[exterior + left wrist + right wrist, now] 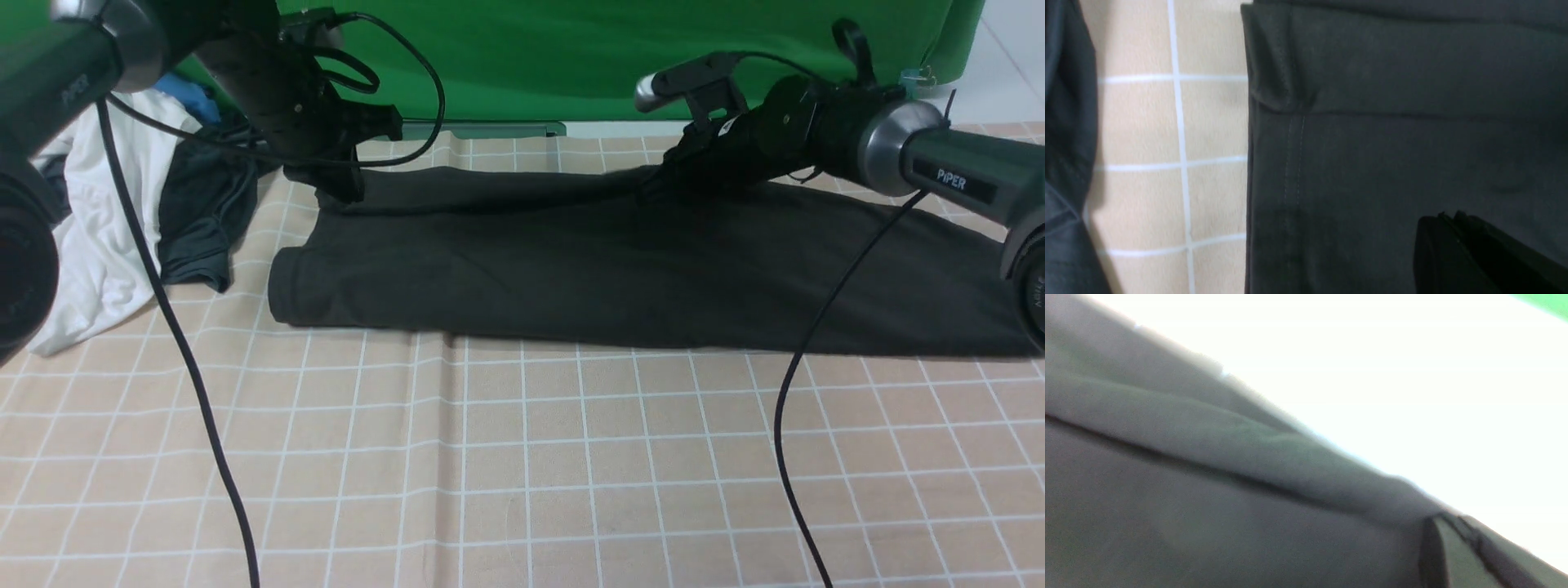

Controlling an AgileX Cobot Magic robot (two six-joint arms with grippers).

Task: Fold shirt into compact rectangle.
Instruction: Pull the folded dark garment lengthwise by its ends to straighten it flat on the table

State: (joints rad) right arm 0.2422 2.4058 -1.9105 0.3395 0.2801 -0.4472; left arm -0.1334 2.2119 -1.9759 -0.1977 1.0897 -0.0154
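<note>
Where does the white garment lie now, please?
In the front view the white garment lies at the far left, beside a dark grey garment, left of the black shirt.

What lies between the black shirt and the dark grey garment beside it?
Between shirt and garment, only bare checked tablecloth; clearest in left wrist view.

Back: you see a plain green backdrop (571, 57) across the whole far side.
Surface: a beige cloth (522, 457) with a white grid, with soft creases near the middle.
Floor: at your far right, a small corner of pale floor (1008, 73).
Light: even and soft in the front view; in the right wrist view you get only a white glare (1412, 375) behind.
</note>
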